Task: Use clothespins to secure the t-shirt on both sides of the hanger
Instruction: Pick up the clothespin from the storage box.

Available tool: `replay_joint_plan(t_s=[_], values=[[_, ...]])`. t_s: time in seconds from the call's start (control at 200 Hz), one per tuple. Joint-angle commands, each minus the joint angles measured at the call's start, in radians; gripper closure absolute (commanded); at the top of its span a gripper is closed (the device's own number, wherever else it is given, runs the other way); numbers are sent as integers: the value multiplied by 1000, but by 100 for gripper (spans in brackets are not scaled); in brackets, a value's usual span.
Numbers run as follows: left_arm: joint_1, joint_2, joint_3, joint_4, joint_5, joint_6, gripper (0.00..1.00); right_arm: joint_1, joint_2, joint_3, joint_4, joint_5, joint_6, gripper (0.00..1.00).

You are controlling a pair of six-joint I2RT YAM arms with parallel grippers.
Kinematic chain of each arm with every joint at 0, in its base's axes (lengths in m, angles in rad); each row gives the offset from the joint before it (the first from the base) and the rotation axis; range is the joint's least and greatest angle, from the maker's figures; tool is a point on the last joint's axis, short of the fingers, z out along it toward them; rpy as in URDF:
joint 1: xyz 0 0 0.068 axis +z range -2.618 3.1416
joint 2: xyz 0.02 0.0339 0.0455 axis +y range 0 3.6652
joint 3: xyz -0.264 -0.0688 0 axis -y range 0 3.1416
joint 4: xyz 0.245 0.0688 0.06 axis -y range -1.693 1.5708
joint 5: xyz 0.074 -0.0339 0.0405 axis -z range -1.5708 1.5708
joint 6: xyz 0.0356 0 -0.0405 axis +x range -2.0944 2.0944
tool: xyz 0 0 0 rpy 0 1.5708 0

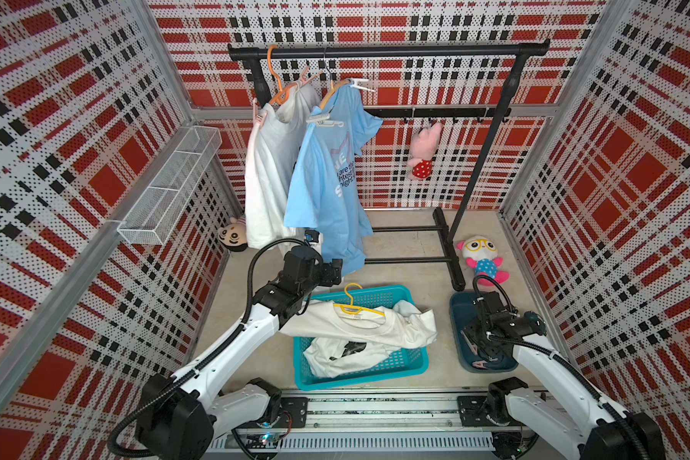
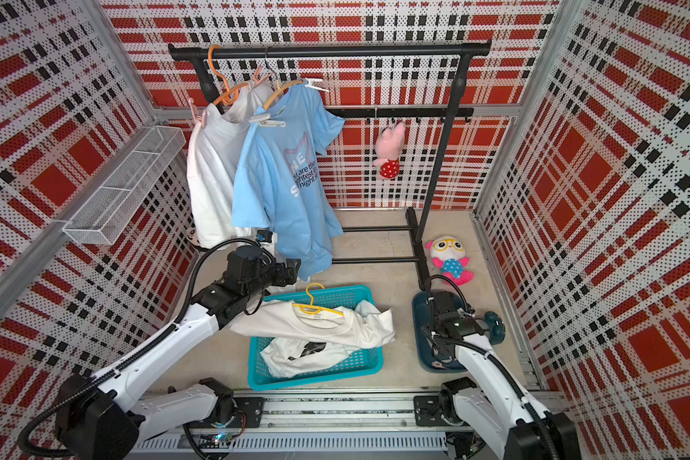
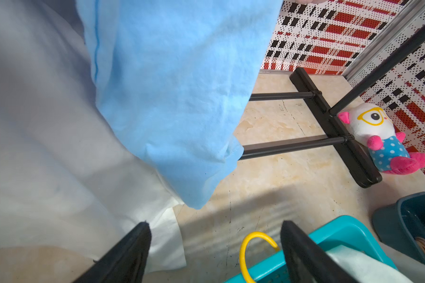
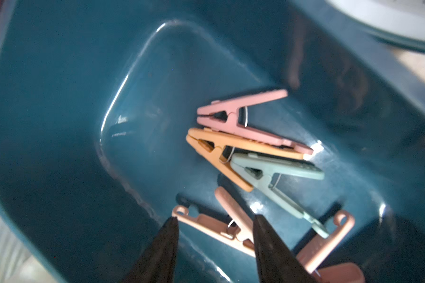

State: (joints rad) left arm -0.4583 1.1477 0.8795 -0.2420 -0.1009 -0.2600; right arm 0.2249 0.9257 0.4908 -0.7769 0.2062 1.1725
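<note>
Right end effector [image 4: 214, 218]: jaws part-open inside the dark teal bin [image 4: 59, 98], straddling one pink clothespin [image 4: 206, 224], not clamped on it. Other clothespins [image 4: 250, 147] lie just beyond. Left end effector [image 3: 214, 223]: jaws wide, empty, below the blue t-shirt [image 3: 169, 98] hem. Farther off, white pegs [image 1: 360, 84] clip both its shoulders to the hanger [image 1: 329, 94].

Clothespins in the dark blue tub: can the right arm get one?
Probably yes. The right gripper hangs inside the tub, jaws apart over a pink clothespin, nothing covering it.
</note>
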Motion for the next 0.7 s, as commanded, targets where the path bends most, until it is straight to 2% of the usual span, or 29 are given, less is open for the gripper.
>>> replay_joint_plan(t_s=[0.0,0.421,0.692], values=[[6,4,-7,27,9,20,14,-5,7,-23,7,37,13,45],[7,-6,-17,27,5,19,14,-5,95,-59,98,23,-10,57],[7,-17,-16,27,-1,17,14,-4,105,-72,116,31,-9,71]])
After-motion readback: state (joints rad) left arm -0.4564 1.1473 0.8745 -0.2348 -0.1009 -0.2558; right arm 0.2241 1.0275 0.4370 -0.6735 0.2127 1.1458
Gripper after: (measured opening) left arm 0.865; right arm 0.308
